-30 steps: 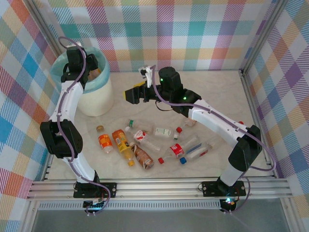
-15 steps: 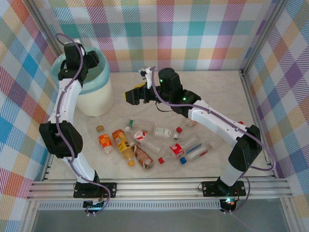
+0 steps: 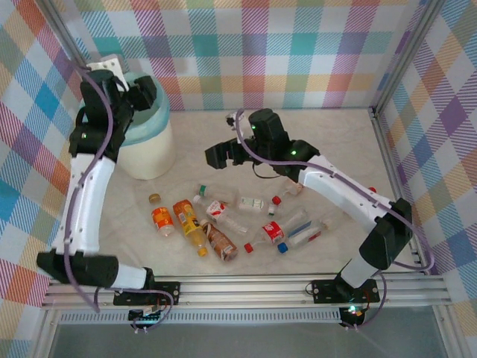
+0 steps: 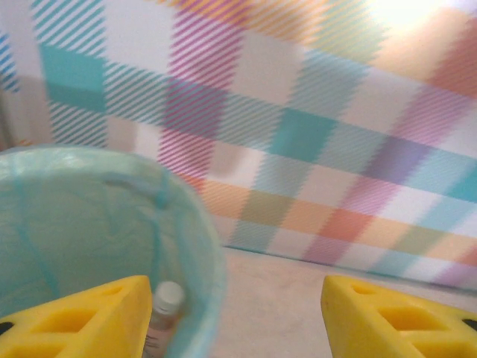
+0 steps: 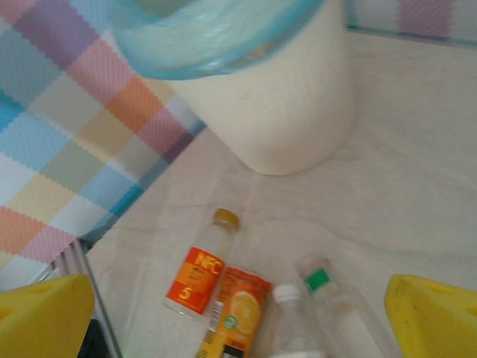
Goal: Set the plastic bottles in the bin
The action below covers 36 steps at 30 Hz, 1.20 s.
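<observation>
**Both hands empty, most bottles lying on the worktop**

So here's where we're at. The left hand (image 4: 235, 324) is up over the bin (image 3: 153, 153), which sits at the back left of the worktop (image 3: 335, 142). Its yellow fingers (image 4: 74, 321) stand well apart with nothing between them, so we're calling it open and holding nothing. From that wrist we look down past the rim and spot one white-capped bottle (image 4: 165, 302) inside the blue-green liner (image 4: 74, 224), close to the near side.

The right hand (image 3: 218, 155) hangs above the worktop, to the right of the bin and just behind the pile. Its jaws are spread really wide and there's nothing in them either.

The rest of the bottles (image 3: 223, 224) lie scattered on the worktop in front of the bin and off to its right, and as far as we can tell they're lying down. From the right wrist we can pick out a few:

- an NFC bottle (image 5: 197, 272) with an orange-red label and a brownish cap
- an orange juice bottle (image 5: 237, 313) just beside it
- a white-capped one next along
- a clear green-capped bottle (image 5: 322, 283) after that

From above we also see a brown bottle (image 3: 220, 243) and a red-labelled bottle (image 3: 273, 233) nearer the front edge.
</observation>
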Each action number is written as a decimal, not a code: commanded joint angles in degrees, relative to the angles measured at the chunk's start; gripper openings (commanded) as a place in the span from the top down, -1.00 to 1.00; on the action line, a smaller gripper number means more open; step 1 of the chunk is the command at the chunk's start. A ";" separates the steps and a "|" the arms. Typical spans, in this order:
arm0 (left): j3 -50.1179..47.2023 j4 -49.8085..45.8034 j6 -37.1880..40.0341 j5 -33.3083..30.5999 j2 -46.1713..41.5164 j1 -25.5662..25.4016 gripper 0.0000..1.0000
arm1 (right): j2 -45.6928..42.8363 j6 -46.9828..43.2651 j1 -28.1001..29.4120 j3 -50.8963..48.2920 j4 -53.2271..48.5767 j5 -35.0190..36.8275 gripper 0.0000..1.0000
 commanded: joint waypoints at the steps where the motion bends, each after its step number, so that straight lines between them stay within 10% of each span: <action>1: -5.02 -0.50 4.08 -1.53 -3.33 -6.71 -0.24 | -3.55 2.00 -3.06 -2.11 -7.10 6.16 -0.99; 22: -28.24 8.03 14.47 14.73 -5.76 -32.23 -0.29 | -16.62 12.56 -17.85 -21.92 -27.68 14.52 -0.98; 36: -30.47 16.57 11.99 15.66 2.97 -35.81 -0.33 | -2.52 26.37 -24.35 -26.55 -10.19 9.14 -0.88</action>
